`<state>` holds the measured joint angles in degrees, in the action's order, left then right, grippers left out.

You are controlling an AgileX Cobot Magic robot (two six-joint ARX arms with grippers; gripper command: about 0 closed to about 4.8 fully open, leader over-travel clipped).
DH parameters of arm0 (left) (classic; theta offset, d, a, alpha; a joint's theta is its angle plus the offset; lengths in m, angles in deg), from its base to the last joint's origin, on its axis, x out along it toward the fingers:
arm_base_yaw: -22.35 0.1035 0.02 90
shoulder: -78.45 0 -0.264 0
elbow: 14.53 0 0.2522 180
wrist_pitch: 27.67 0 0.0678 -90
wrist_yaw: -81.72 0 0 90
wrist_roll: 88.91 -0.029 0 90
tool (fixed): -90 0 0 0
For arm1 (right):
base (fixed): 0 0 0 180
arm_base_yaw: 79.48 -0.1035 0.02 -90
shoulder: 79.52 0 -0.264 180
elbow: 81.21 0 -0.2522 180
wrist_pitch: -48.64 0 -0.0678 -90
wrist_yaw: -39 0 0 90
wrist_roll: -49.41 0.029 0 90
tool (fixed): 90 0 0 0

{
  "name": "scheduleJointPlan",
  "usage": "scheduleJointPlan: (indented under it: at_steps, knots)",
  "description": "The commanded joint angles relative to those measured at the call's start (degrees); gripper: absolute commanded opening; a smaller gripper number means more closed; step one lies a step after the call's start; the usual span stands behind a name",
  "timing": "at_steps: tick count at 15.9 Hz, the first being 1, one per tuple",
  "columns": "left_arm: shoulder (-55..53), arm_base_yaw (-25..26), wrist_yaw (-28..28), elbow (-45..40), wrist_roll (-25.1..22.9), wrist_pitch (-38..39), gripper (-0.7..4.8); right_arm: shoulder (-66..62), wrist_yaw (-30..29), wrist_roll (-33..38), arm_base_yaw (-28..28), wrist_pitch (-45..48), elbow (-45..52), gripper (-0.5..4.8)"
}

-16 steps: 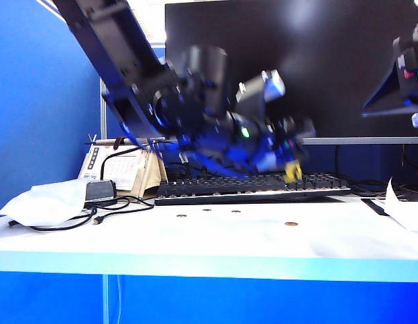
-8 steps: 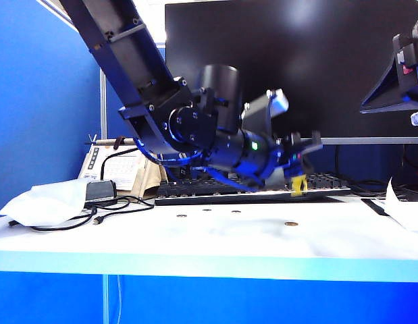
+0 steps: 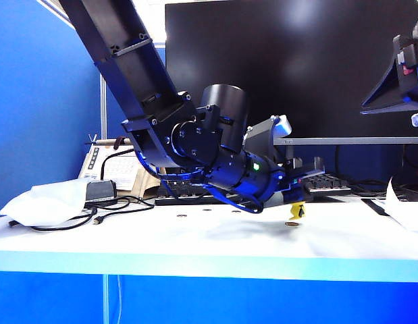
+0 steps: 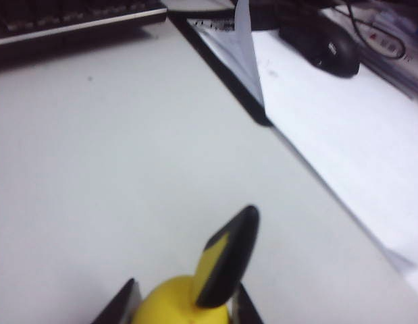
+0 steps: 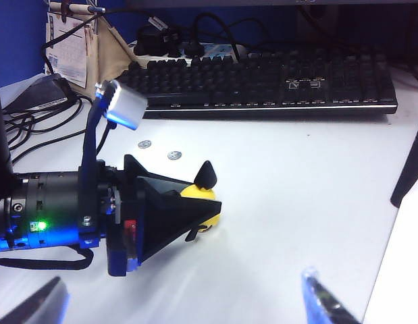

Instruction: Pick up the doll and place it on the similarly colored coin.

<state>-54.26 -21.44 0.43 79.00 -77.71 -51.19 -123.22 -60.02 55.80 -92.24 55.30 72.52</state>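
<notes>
done: left gripper (image 3: 298,200) fingers clamp the tiny yellow plastic doll with black-tipped ears (image 3: 297,210), low over the white counter (image 3: 195,236).
left: release onto small golden-brass coin (image 3: 291,223), directly beneath.
right gripper (image 5: 188,304): fingers spread, empty, apart.

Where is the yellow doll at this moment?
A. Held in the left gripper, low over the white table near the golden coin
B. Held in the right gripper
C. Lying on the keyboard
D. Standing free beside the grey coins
A: the left gripper clamps the doll just above the golden coin; the right gripper is open and empty.
</notes>
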Motion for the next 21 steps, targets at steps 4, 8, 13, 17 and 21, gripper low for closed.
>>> scheduleJointPlan:
  at_steps: [4,8,13,17,21]
  knots:
    - [-0.02,0.35,-1.16,0.26,-0.24,-0.46,-0.05,0.09,-0.11,0.07,0.04,0.55,-0.28,4.76]
    - [-0.35,1.01,-2.08,0.15,-0.22,0.79,-0.05,0.07,-0.09,0.07,0.02,0.55,-0.28,4.76]
    - [-0.68,1.11,-2.05,0.15,-0.22,0.72,-0.05,0.04,-0.07,0.07,0.04,0.59,-0.28,4.76]
    - [-0.74,1.03,-1.79,0.15,-0.24,0.55,0.10,0.04,-0.07,0.07,0.04,0.59,-0.28,4.76]
    - [-0.74,0.70,-0.33,0.15,-0.22,0.57,1.22,0.00,-0.07,0.07,0.04,0.59,-0.28,4.76]
